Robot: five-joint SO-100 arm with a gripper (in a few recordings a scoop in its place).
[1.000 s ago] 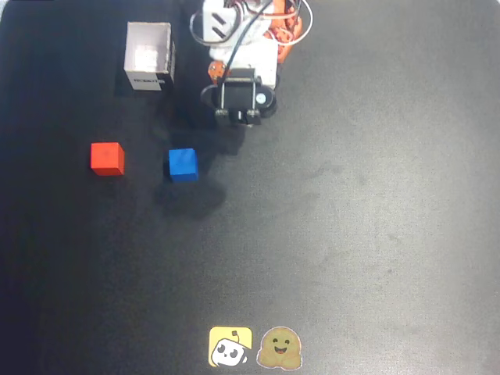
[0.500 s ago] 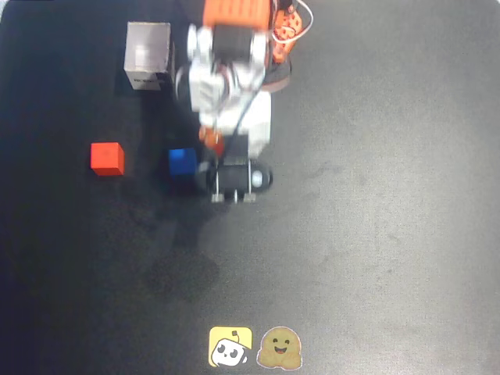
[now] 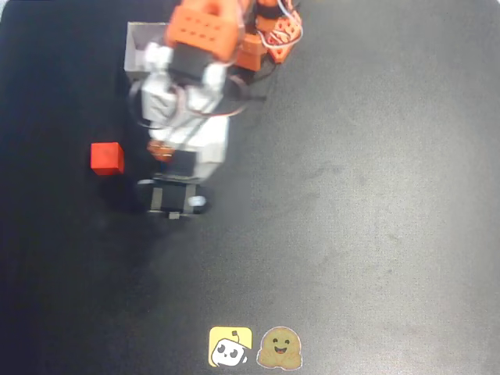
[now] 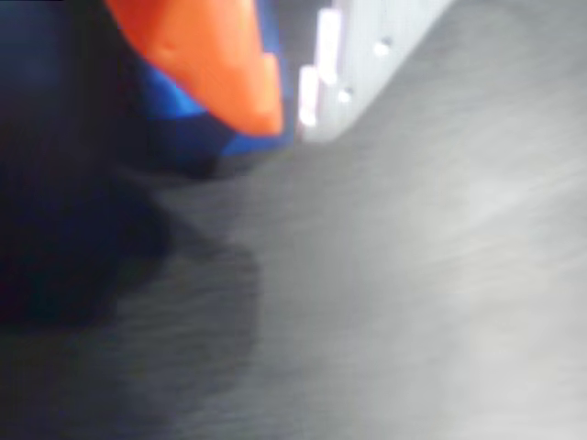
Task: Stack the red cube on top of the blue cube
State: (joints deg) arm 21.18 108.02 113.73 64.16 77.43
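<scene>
Black table mat (image 3: pixel 375 195) is carrying everything. The arm (image 3: pixel 191 101) is reaching out from its base at the top of the overhead view, and is covering most of the white box (image 3: pixel 139 35) at upper left.

The arm's wrist is hanging over the spot just right of the red cube (image 3: pixel 106 158). The red cube is sitting free on the mat, left of the wrist, close but apart from it, nothing touching it.

Blue cube (image 4: pixel 197 115): in the wrist view it is showing as blue patches right behind the orange finger (image 4: pixel 215 60), low against the mat, next to a pale finger (image 4: pixel 367 55). My read is that the gripper (image 4: pixel 289 87) is passing over or just beside the blue cube, not lined up on the red one yet.

Jaws: frame is blurring, but they are together. Nothing looks clamped.

Judgement: stacking is not started. Red cube needs picking first, so the gripper is likely needing to shift further left in the overhead view.
</scene>
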